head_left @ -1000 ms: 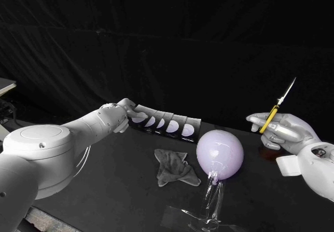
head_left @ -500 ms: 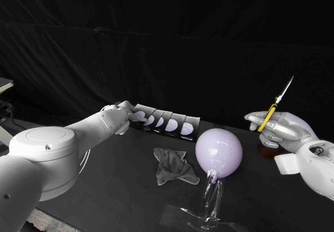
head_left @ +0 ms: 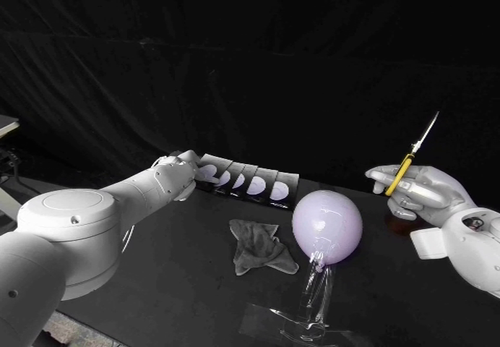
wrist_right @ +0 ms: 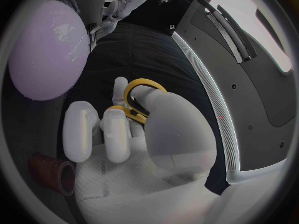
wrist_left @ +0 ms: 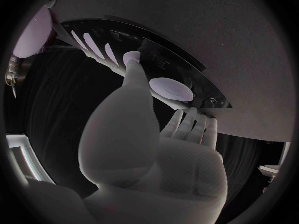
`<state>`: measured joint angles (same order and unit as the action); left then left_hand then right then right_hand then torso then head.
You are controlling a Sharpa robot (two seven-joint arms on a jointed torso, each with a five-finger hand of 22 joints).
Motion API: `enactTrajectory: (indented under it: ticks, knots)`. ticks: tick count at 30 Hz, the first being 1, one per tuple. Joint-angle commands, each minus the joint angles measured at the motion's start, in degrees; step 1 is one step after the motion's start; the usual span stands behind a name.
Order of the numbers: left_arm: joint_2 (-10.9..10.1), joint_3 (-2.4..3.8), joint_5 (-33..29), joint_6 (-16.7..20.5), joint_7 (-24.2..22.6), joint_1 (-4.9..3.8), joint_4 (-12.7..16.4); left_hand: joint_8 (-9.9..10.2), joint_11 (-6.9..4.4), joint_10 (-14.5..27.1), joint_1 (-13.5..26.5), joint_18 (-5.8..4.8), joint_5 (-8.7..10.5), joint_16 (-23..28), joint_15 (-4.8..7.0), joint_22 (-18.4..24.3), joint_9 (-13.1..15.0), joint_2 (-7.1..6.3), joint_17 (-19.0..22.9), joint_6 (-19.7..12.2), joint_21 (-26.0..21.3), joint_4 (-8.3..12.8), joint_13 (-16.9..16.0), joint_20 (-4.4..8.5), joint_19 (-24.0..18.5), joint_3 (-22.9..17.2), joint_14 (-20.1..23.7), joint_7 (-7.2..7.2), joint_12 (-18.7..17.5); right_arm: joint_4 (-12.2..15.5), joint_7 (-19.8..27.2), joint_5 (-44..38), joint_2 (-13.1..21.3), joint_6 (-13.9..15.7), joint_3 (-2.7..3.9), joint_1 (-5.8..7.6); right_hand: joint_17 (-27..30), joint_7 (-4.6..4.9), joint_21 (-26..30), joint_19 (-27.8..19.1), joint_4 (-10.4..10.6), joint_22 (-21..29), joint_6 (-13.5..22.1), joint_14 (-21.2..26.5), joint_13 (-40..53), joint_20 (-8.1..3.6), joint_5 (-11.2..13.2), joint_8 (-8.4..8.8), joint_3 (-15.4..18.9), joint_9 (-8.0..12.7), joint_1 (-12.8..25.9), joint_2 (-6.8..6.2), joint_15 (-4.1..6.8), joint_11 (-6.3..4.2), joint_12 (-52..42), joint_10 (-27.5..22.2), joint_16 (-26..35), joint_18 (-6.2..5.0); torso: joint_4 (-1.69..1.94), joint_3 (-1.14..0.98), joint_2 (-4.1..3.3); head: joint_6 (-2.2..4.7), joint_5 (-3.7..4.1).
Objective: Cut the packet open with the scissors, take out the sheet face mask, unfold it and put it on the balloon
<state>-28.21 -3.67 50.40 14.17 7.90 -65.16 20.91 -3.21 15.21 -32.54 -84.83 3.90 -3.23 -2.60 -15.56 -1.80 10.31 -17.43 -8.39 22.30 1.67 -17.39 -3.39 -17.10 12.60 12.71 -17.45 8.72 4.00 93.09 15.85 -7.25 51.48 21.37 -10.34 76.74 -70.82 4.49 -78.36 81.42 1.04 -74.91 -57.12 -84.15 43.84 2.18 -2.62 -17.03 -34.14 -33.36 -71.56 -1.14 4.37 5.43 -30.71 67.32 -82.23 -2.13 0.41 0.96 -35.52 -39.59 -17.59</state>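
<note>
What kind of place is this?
Probably a robot test stage: black curtain behind a black table, a balloon on a stand, left hand open at the packet, right hand the scissors.

Lilac balloon, yellow-handled scissors, black packet with pale half-moon marks, cloth seemingly grey

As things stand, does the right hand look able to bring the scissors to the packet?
Probably yes: the left hand is at the packet on the table, its free end toward the right hand gripping the scissors. The balloon stands lower, between them.
</note>
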Motion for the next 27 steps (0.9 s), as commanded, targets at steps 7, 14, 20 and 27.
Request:
enactTrajectory:
  ticks: [7,14,20,27]
  knots:
    - [0.8,-1.52,4.6,-2.9,3.8,1.51,-0.3,-1.7,0.38,-5.8,-3.9,1.38,0.12,-2.7,0.68,-0.3,1.9,1.91,-3.0,5.0,0.5,0.1,-1.0,0.37,1.0,-6.7,-7.7,8.30,2.5,0.2,0.4,-0.9,0.0,-0.7,0.05,0.01,0.0,-0.34,-0.1,0.2,-0.2,-5.3,0.0,-2.2,0.1,0.05,-0.3,-0.38,-0.3,-3.3,-0.1,0.72,-0.15,-6.10,-22.8,16.3,0.1,-1.11,-0.02,0.00,0.01,-0.22,-0.05]
    - [1.0,-1.84,5.9,-2.2,4.1,1.99,-0.4,-4.0,-0.22,-8.2,-5.0,2.39,0.33,-5.8,1.52,-0.8,3.9,5.12,-5.6,10.3,1.4,0.3,-1.0,0.37,3.6,-12.5,-14.7,7.95,4.4,0.3,0.3,-1.0,0.0,-0.7,0.05,0.01,-0.1,-0.35,-0.2,0.3,-0.2,-5.4,0.0,-2.2,0.5,0.05,-0.3,-0.40,-0.3,-3.3,-0.1,0.71,-0.14,-6.11,-23.1,16.4,0.0,-1.08,-0.02,0.01,-0.01,-0.36,0.10]
    - [0.9,-1.91,5.8,-1.8,4.1,2.13,-0.5,-6.6,-1.10,-11.2,-5.8,3.32,0.46,-8.4,2.47,-1.6,6.2,8.70,-7.1,16.6,2.7,0.6,-1.1,0.45,7.6,-16.9,-19.8,7.10,6.2,0.4,0.3,-1.1,0.1,-0.7,0.05,0.01,-0.1,-0.36,-0.2,0.3,-0.2,-5.4,0.0,-2.2,0.7,0.04,-0.3,-0.41,-0.3,-3.3,-0.1,0.71,-0.13,-6.12,-23.3,16.5,0.0,-1.08,-0.01,-0.01,0.00,-0.38,0.03]
    - [0.7,-1.93,4.9,-1.8,4.0,2.18,-0.6,-8.9,-2.29,-14.3,-6.8,4.47,0.50,-10.0,3.61,-2.3,7.5,10.80,-7.5,21.4,4.0,0.9,-0.9,0.49,11.3,-19.2,-22.7,5.89,7.6,0.4,0.3,-1.2,0.1,-0.7,0.05,0.01,-0.2,-0.37,-0.2,0.4,-0.3,-5.5,0.0,-2.2,0.9,0.04,-0.3,-0.42,-0.3,-3.3,-0.2,0.71,-0.13,-6.13,-23.5,16.5,0.0,-1.06,0.02,0.00,-0.02,-0.35,-0.06]
